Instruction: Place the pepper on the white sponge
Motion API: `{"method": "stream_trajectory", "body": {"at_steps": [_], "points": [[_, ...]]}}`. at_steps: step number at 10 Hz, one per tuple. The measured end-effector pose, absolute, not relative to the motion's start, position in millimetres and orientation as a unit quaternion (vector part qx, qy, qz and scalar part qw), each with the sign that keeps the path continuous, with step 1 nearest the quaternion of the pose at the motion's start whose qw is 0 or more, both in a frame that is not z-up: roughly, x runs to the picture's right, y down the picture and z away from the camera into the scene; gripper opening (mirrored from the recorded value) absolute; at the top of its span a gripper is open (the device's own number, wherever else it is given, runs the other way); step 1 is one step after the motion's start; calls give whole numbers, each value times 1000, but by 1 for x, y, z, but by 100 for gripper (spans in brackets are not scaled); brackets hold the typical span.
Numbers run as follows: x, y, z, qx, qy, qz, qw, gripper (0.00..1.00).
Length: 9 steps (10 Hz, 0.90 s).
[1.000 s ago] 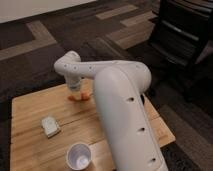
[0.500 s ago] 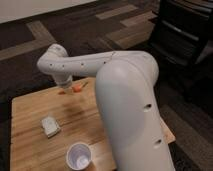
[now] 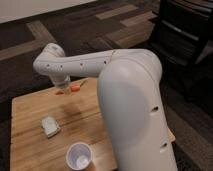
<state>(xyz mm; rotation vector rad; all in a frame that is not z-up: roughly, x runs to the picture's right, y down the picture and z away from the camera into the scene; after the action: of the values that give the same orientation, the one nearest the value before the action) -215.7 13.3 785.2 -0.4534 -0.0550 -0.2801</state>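
Gripper (image 3: 66, 90) position: far-left area of the wooden table (image 3: 30, 107), hanging below the wrist of the white arm (image 3: 130, 100), well above the table surface. Jaws are closed, with no gap visible between them. The pepper (image 3: 75, 88) sits at the fingertips and projects to the right of them; it appears to be clamped and held well clear of the wood, with a dark shadow on the tabletop beneath it.

Arm layout: the large white link fills the near-right part of the view and covers the right part of the table. A slimmer link runs from it to the far left and ends at a rounded joint above the gripper.

White sponge (image 3: 50, 126) position: flat on the table, left side, nearer than the gripper and well apart from it. Nothing rests on its top face.

White plastic cup (image 3: 79, 158) position: upright at the near edge of the table, mouth open upward, to the right of the sponge and nearer than it.

Surroundings: dark patterned carpet (image 3: 100, 30) around the table; dark furniture (image 3: 185, 35) at the far right.
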Motion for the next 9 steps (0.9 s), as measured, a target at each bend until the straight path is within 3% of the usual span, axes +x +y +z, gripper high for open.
{"method": "stream_trajectory", "body": {"at_steps": [5,9], "points": [[-317,33,749,-178,-123,-260,941,0],[-342,94,705,-183,-182,-391,884,0]]}}
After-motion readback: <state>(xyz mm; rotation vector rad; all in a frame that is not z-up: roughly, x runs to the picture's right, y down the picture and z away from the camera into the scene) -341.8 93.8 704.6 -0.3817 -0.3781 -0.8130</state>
